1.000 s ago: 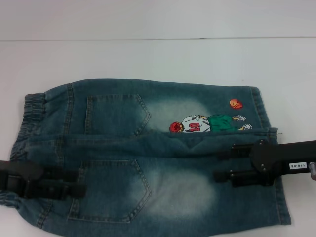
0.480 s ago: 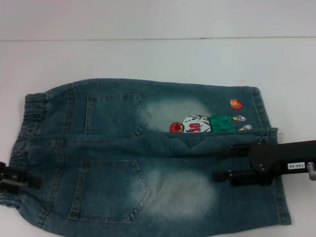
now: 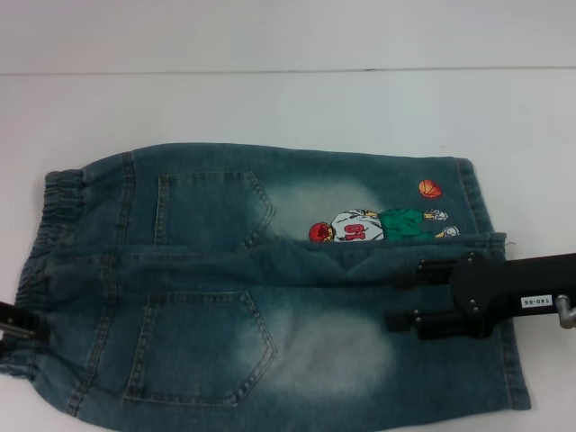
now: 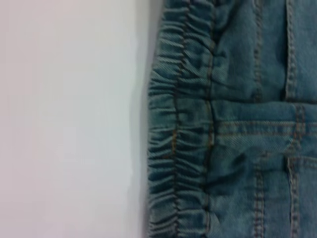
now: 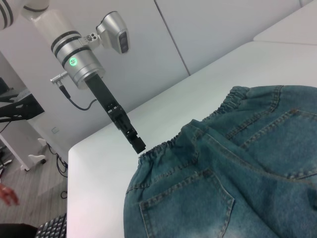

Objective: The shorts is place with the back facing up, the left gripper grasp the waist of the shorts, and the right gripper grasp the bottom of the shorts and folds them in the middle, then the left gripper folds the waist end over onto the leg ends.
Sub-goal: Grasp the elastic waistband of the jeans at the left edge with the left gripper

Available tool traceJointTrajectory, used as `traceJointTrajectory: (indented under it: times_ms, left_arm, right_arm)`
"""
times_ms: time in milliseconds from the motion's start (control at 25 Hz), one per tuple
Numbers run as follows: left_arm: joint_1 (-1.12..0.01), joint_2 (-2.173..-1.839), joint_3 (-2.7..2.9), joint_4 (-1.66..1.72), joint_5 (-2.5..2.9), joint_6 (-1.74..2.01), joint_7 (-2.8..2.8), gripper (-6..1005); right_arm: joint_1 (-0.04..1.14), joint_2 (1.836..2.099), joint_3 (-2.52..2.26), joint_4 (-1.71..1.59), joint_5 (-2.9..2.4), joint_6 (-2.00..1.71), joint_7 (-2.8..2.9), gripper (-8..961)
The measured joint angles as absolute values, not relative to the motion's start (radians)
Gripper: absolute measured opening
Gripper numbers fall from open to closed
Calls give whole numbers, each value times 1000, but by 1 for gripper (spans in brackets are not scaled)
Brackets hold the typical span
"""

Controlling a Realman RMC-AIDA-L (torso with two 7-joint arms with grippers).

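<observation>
White table (image 3: 270, 99) under flat shorts (image 3: 270, 297); my left gripper (image 3: 13, 321) has retreated to the waistband, grip unclear; my right gripper (image 3: 405, 294) hovers open — regrasp likely.

White table (image 3: 270, 99) before pale panelled wall (image 5: 208, 29) (grey floor (image 5: 29, 183) beside).

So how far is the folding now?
Done: shorts lie flat, back up, both pockets showing. In hand: left tool sits at the waist edge, right tool open over the leg end. Left: both folds.
</observation>
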State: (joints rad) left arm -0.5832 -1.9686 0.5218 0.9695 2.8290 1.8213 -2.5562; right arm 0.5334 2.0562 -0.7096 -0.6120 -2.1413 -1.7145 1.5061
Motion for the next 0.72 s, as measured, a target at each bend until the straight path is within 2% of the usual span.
traceJointTrajectory:
  times_ms: [720]
  left_arm:
    - [-581,-1958,525,929,2856,1755,-2578,812]
  right_arm:
    - [536,2058,-733,-612,-2143,-1678,1506,746]
